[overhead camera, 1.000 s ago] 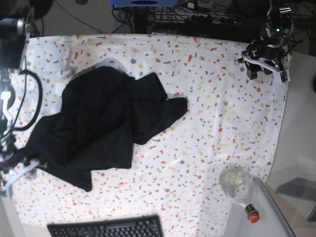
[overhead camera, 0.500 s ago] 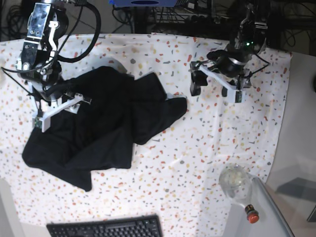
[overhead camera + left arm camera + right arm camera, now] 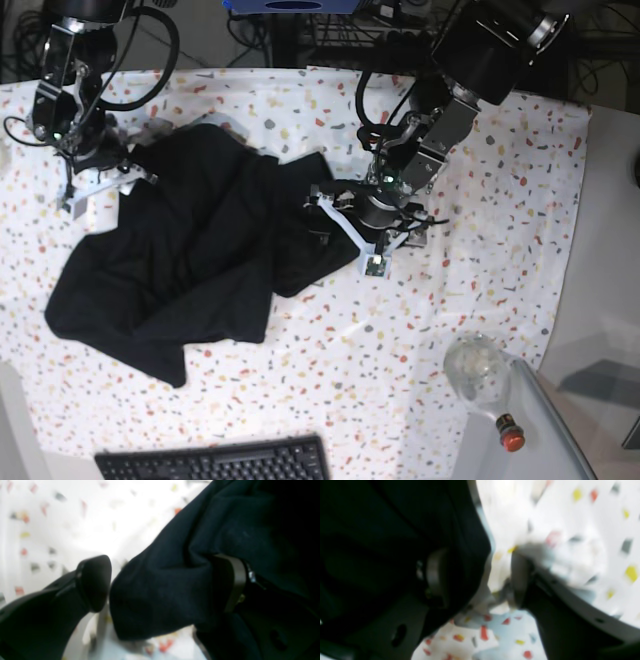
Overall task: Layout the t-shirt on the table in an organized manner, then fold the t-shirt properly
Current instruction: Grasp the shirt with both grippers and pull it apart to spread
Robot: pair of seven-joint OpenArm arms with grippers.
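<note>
Both arms are now lying lower and closer to the shirt (image 3: pixel 190 260) than half a second ago: the left gripper (image 3: pixel 355 225) is reaching its right-hand lobe, where before it was hanging over bare table (image 3: pixel 480 200), and the right gripper (image 3: pixel 100 180) is sitting at the upper left edge instead of higher above it. In the left wrist view, the left gripper (image 3: pixel 160 580) is standing wide with a thick fold of shirt (image 3: pixel 175 575) bulging between its jaws, one pad (image 3: pixel 95 580) clear of the cloth, the other pressing into it; it is not yet pinching. In the right wrist view, the right gripper (image 3: pixel 475 580) is likewise spread, its jaws straddling the shirt's (image 3: pixel 395 542) edge over the table (image 3: pixel 570 530). Progress is judged early: the shirt is still lying crumpled on the left half of the table, layers overlapping, no sleeve or hem laid flat, so spreading and every fold are remaining. Fabric is appearing soft, matte and limp, bunching in rounded ridges. Table covering is appearing as thin white cloth with red, yellow and grey flecks, puckering slightly near the right gripper.
</note>
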